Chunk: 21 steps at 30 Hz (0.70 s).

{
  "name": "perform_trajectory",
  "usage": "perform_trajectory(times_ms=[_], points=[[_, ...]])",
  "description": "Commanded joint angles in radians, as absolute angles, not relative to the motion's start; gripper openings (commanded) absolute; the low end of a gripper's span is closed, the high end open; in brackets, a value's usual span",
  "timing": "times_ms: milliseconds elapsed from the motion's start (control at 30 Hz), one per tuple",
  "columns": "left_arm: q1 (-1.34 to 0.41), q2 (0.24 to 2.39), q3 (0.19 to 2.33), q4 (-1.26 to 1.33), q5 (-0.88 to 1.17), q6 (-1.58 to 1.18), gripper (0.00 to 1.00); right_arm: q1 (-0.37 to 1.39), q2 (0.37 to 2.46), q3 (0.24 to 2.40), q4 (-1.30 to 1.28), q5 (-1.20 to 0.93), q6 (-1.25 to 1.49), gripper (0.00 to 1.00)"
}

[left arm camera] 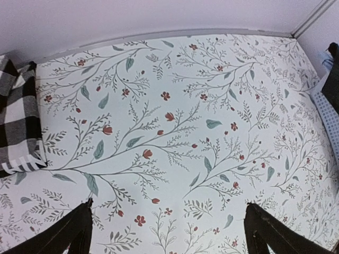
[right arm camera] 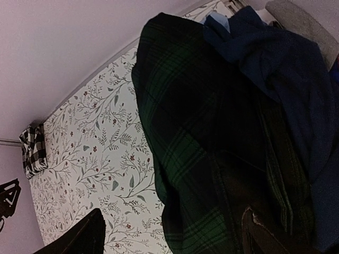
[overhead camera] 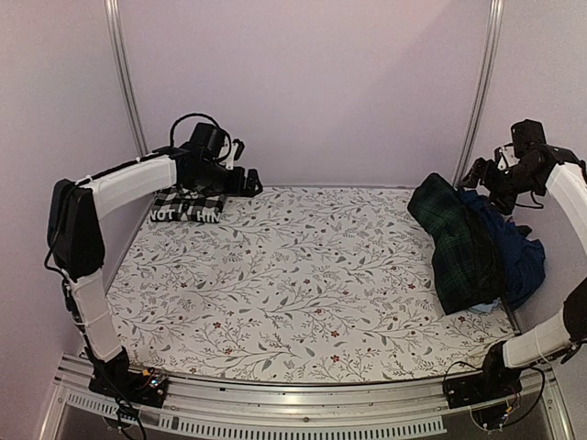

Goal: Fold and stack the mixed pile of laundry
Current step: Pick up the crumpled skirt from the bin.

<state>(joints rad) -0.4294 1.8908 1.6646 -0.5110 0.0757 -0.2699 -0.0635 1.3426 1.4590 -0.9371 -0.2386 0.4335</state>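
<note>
At the far left corner, the folded checked shirt (overhead camera: 188,205) lay flat on the floral cover (overhead camera: 293,275), with the left gripper (left arm camera: 168,205) beside it, fingers wide apart. Along the right edge, the rumpled plaid garment (overhead camera: 459,243) and navy piece (overhead camera: 514,252) lay heaped below the right gripper (right arm camera: 172,211), also spread.
</note>
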Motion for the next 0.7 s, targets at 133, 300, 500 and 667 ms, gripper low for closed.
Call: perform_trajectory(times_ms=[133,300,500,667], points=[[-0.481,1.953,1.649,-0.502,0.116,-0.284,1.00,-0.084,1.331,1.300,-1.028,-0.114,0.463,0.88],[-0.481,1.960,1.655,-0.500,0.095,-0.265,1.00,-0.087,1.365,1.243,-0.976,-0.103,0.473,0.86],[-0.480,1.949,1.644,-0.500,0.094,-0.258,1.00,-0.110,1.360,1.271,-0.962,-0.039,0.480,0.77],[-0.481,1.946,1.638,-0.500,0.089,-0.253,1.00,-0.184,1.339,1.267,-0.958,-0.046,0.461,0.71]])
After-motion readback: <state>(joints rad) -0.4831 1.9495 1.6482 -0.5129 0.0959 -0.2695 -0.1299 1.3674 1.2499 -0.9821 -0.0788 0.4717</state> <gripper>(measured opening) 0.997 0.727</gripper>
